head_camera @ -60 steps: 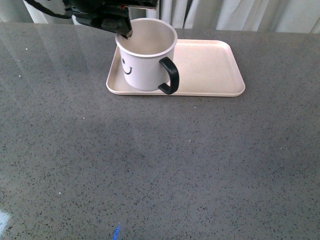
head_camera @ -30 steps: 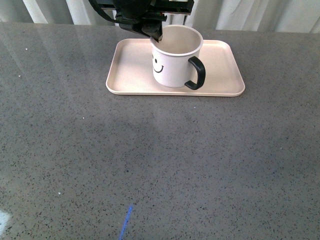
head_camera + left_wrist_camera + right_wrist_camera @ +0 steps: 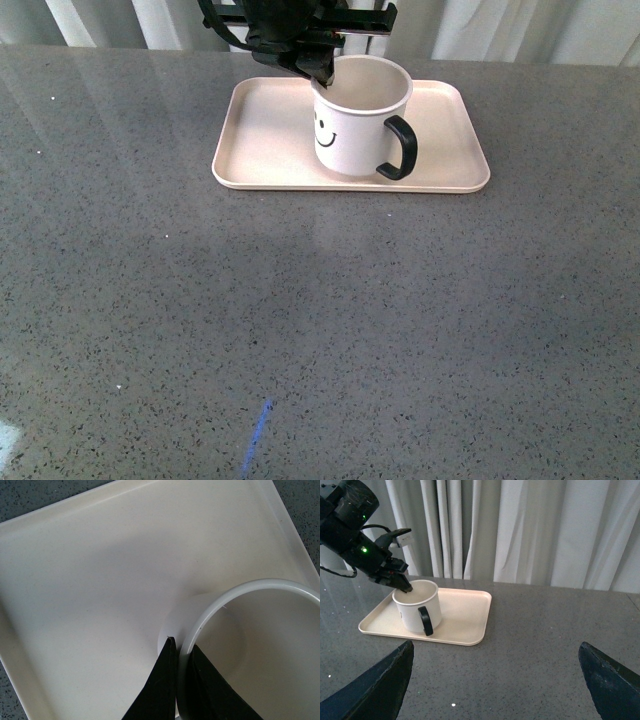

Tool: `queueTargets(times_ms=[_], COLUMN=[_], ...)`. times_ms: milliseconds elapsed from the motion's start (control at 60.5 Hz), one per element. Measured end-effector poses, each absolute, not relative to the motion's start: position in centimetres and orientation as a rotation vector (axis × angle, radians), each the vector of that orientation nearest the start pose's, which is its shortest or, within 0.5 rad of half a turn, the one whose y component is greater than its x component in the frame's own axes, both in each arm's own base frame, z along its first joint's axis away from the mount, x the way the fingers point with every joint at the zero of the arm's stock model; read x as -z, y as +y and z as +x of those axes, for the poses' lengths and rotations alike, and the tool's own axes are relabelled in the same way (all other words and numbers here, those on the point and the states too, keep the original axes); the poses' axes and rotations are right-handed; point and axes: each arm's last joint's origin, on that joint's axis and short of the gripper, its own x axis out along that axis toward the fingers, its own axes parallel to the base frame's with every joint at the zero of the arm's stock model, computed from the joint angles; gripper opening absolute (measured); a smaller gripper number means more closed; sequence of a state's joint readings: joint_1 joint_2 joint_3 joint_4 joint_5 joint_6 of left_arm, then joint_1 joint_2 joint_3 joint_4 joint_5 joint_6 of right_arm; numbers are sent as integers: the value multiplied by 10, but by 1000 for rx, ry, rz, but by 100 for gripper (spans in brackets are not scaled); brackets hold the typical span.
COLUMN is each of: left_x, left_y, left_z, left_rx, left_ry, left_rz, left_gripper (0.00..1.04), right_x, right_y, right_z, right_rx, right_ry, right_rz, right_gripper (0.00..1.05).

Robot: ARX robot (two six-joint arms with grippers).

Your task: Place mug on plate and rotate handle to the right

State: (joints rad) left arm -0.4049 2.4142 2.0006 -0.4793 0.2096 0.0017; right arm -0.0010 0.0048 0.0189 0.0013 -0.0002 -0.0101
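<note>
The cream-white mug [image 3: 356, 120] with a black smiley face stands upright on the pale pink-beige plate [image 3: 440, 150], near its middle. Its black handle [image 3: 401, 148] points to the front right. My left gripper [image 3: 322, 80] is shut on the mug's far-left rim, one finger inside and one outside, as the left wrist view shows [image 3: 179, 652]. The mug [image 3: 415, 611], handle [image 3: 425, 621] and plate [image 3: 465, 615] also show in the right wrist view. My right gripper [image 3: 495, 680] is open and empty, above the table well to the right of the plate.
The grey speckled table [image 3: 320, 320] stretches wide in front of the plate. White curtains [image 3: 520, 530] hang behind the table's far edge.
My left gripper has carried the mug to the right, from the plate's left end to near its middle. The mug now sits lower on the plate.
</note>
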Motion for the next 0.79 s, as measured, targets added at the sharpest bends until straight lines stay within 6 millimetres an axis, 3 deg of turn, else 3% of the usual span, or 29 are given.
queueTargets(times_ms=[793], left_x=[-150], left_y=[-223], left_z=[482], left_rx=[610], left_ry=[938], left_rz=[106], left_gripper=[2], right_x=[-170], right_y=[0], right_z=[97], right_rx=[1], right_ry=[-15], right_rz=[-10], right_gripper=[96])
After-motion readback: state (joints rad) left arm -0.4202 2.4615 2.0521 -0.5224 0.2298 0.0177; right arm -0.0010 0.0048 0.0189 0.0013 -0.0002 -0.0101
